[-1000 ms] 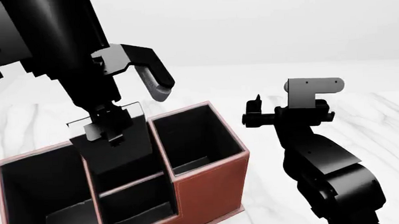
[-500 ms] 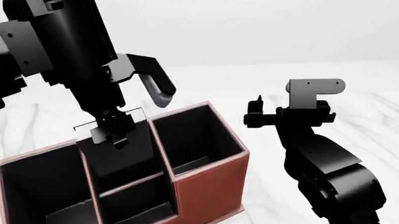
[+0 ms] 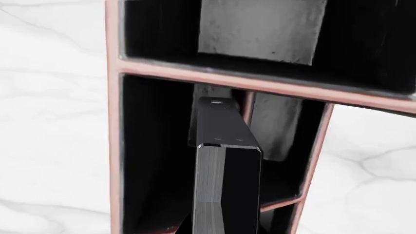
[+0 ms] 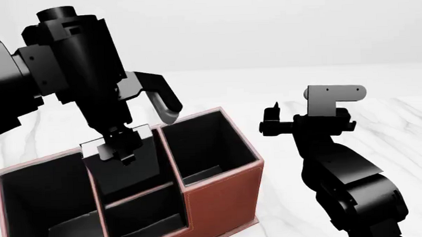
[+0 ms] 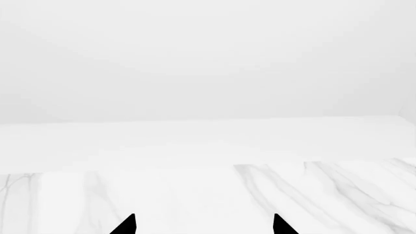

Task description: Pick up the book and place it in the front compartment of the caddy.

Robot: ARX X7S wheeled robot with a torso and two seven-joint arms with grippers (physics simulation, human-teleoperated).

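Note:
My left gripper [image 4: 119, 145] is shut on the top edge of the black book [image 4: 139, 164]. It holds the book upright, with its lower part down inside the narrow middle cell of the reddish-brown caddy [image 4: 224, 194] and its top above the rim. That cell lies behind the low cross divider [image 4: 140, 192]. In the left wrist view the book [image 3: 209, 195] shows edge-on with pale page edges, reaching into a black-lined cell of the caddy [image 3: 114, 122]. My right gripper [image 4: 271, 116] is open and empty, off to the right of the caddy. Its two tips stand apart in the right wrist view [image 5: 202, 225].
The caddy stands on a white marble table [image 4: 387, 117]. A big cell [image 4: 38, 203] lies left of the book and another [image 4: 205, 145] to its right. The shallow stepped-down cell [image 4: 147, 221] is in front. My right arm [image 4: 347, 182] rises beside the caddy.
My left arm has come down and tilted, lowering the book deeper into the middle cell. The right arm has barely moved.

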